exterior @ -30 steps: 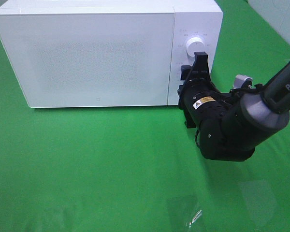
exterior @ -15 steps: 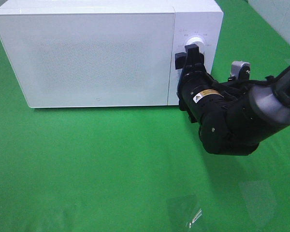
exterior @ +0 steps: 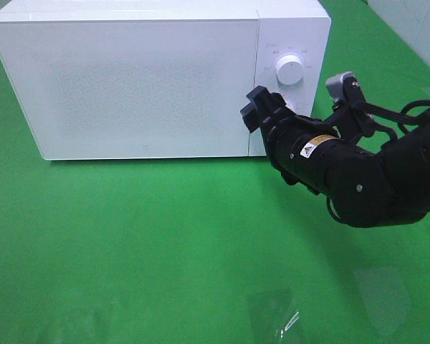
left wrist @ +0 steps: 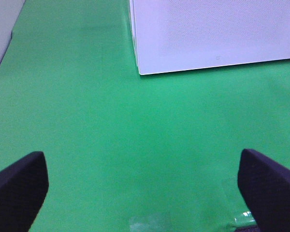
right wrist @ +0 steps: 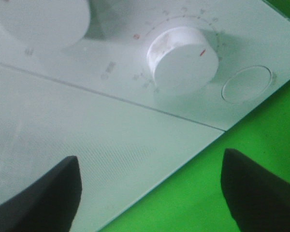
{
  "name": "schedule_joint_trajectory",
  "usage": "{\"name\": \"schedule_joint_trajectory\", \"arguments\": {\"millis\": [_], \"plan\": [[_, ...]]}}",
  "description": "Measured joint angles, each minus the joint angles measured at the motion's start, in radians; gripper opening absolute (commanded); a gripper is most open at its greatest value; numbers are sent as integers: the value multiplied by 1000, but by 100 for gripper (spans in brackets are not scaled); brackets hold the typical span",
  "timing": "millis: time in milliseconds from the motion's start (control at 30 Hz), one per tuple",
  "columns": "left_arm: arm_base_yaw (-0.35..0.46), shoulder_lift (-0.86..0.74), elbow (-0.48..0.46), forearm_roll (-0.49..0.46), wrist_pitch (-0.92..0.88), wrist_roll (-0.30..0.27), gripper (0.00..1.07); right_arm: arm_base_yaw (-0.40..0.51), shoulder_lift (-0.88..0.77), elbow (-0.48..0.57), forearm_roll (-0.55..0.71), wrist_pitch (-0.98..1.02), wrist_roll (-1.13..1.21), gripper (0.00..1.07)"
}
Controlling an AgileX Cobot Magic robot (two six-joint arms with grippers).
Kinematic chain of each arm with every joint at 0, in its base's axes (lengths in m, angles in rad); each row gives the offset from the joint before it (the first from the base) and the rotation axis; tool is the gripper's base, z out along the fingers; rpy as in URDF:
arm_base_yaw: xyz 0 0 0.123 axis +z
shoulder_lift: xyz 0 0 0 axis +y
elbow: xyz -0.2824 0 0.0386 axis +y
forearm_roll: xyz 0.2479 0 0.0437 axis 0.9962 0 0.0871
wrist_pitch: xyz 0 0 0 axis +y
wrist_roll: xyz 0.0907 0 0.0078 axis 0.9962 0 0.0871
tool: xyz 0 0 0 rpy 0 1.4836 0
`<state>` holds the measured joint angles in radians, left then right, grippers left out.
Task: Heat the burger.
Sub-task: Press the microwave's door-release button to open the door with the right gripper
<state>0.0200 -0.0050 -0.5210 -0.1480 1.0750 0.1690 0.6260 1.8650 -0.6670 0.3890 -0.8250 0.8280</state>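
One flat surface covered in green cloth (exterior: 129, 251) fills the exterior high view. Toward its far-left corner stands a boxy white microwave oven (exterior: 129, 79). Its wide, speckled door (exterior: 143, 86) is shut flush with the narrow control panel (exterior: 290, 29) at the oven's right end. The burger shows in none of the views, and with the opaque door shut I cannot tell where it is.

A thick black robot arm (exterior: 358, 179) reaches in from the right edge of the surface, lying low and pointing at the oven's front. Its right claw (right wrist: 149, 164) faces the seam where the door meets the panel, low on the oven. Its two dark fingers (right wrist: 43, 193) stand wide apart with nothing between them. Whether either one touches the oven cannot be told. A small grey block (exterior: 340, 81) sits on top of that wrist.

The left claw (left wrist: 142, 159) hangs over bare green cloth out in front of the oven, well apart from it. It is spread wide and grips nothing.

On the panel sits a round white upper knob (exterior: 289, 70). Below it is a round white lower knob (right wrist: 183, 60) with a small red mark. Just beside that, near the panel's bottom corner, is a flat round button (right wrist: 246, 83). Fine printed marks ring both knobs, too small to read.

Near the front edge of the surface, right of the middle, a crinkled scrap of clear film (exterior: 290, 320) lies on the cloth.
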Motion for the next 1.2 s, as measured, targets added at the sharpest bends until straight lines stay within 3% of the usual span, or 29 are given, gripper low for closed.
{"name": "schedule_joint_trajectory", "arguments": {"millis": [300,433,600,800,1200], "plan": [[0,0,1,0,0,0,100,-3,-111,4,-134,276,-260,76],[0,0,1,0,0,0,100,-4,-217,4,-207,515,-440,76],[0,0,1,0,0,0,100,-4,-281,5,-231,618,-519,76],[0,0,1,0,0,0,100,-4,-479,5,-248,880,-718,76],[0,0,1,0,0,0,100,-4,-710,5,-329,1274,-790,76]]}}
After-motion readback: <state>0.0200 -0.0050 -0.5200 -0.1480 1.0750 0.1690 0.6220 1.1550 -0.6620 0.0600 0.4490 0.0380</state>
